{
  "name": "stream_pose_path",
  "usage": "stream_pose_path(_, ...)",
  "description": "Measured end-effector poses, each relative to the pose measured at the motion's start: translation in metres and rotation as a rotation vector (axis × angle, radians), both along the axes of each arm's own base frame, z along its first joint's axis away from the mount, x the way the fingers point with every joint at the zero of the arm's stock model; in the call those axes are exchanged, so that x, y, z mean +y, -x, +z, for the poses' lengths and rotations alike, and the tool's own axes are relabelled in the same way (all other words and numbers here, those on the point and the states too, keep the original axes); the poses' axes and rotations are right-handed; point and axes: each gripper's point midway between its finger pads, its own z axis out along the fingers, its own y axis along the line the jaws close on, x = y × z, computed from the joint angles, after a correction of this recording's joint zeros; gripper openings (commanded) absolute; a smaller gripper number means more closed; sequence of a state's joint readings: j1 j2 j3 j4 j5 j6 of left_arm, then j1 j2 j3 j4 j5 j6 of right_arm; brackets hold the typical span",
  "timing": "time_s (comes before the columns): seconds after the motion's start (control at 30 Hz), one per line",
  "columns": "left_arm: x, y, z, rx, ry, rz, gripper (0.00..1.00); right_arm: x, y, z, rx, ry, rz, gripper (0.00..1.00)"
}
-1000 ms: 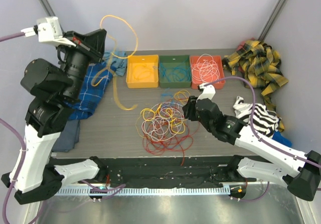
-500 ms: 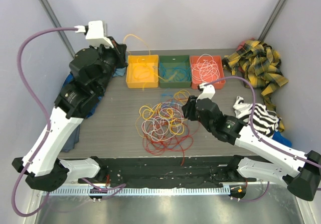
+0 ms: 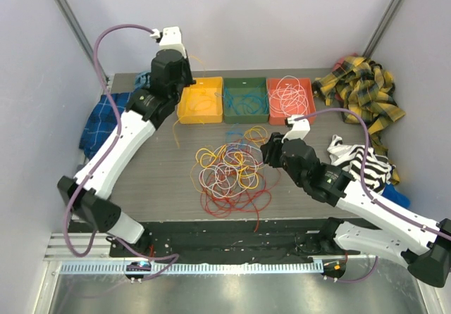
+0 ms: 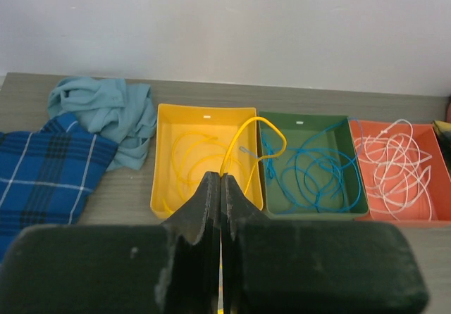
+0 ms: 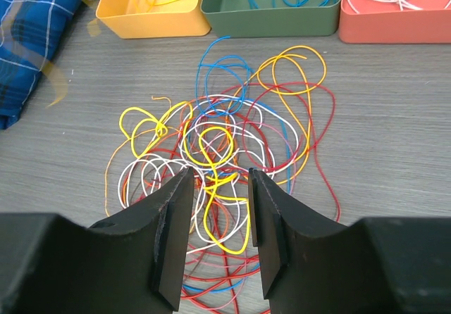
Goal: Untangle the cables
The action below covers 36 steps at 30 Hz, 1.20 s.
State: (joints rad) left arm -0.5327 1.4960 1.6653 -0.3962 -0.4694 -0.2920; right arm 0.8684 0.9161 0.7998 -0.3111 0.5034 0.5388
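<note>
Dangling one yellow cable (image 4: 264,119) over the yellow tray (image 4: 204,108), first of three colour-matched trays (image 4: 303,116), the left end effector (image 4: 220,180) is pinching it tight for sorting while the right end effector (image 5: 220,177), jaws parted and empty, is hovering above the tangle of cables (image 5: 218,145) on the table (image 5: 394,117).

My left gripper (image 4: 220,180): jaws pressed together, pinching yellow cable (image 4: 248,122). Cable rises from my tips, arcs above right rim of yellow tray (image 4: 206,110), and curls over left edge of green tray (image 4: 303,119), then back down over yellow tray. More yellow cables (image 4: 187,155) lie inside yellow tray. Green tray sits against yellow tray's right side and holds blue cables (image 4: 310,170). Orange tray (image 4: 409,219), farther right of yellow tray, holds white cables (image 4: 391,162). Teal cloth (image 4: 106,113) is bunched just left of yellow tray. Blue plaid cloth (image 4: 42,173) lies farther left.
</note>
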Motion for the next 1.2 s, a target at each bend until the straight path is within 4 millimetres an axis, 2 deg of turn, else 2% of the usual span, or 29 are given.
stream_pose_path(0.17, -0.008, -0.042, -0.011, 0.019, 0.011, 0.008, 0.0, -0.004, -0.001, 0.0, -0.011, 0.026, -0.009, 0.45)
stream_pose_path(0.43, -0.004, -0.083, -0.011, 0.004, 0.031, 0.037, 0.0, -0.013, -0.004, 0.001, -0.034, 0.078, -0.028, 0.45)
stream_pose_path(0.73, 0.01, -0.114, -0.055, 0.066, 0.011, 0.086, 0.0, -0.02, -0.004, -0.007, -0.031, 0.121, -0.041, 0.45)
stream_pose_path(0.9, 0.018, -0.14, -0.083, 0.099, 0.017, 0.113, 0.0, -0.021, -0.004, -0.008, -0.029, 0.124, -0.042, 0.45)
stream_pose_path(1.03, 0.015, -0.162, -0.098, 0.11, 0.029, 0.112, 0.0, -0.022, -0.004, -0.01, -0.026, 0.128, -0.044, 0.45)
stream_pose_path(1.1, 0.014, -0.164, -0.098, 0.11, 0.041, 0.109, 0.0, -0.022, -0.003, -0.012, -0.022, 0.133, -0.044, 0.45)
stream_pose_path(1.2, 0.013, -0.166, -0.083, 0.081, 0.059, 0.105, 0.0, -0.024, -0.003, -0.014, -0.019, 0.138, -0.048, 0.45)
